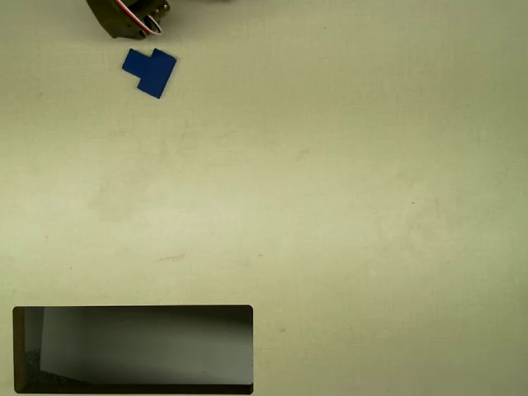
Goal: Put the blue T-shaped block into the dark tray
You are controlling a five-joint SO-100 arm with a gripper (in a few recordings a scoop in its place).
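The blue T-shaped block (150,71) lies flat on the pale table near the top left of the overhead view. Just above it, at the top edge, a dark part of the arm (128,16) with red and white wires pokes into the picture; its fingers are cut off by the frame, and whether they are open or shut is not visible. The arm part is close to the block but apart from it. The dark tray (132,384) sits at the bottom left, far below the block, its glossy grey inside holding nothing.
A wide stretch of bare pale table (346,190) lies between the block and the tray and across the whole right side, marked by a few faint stains.
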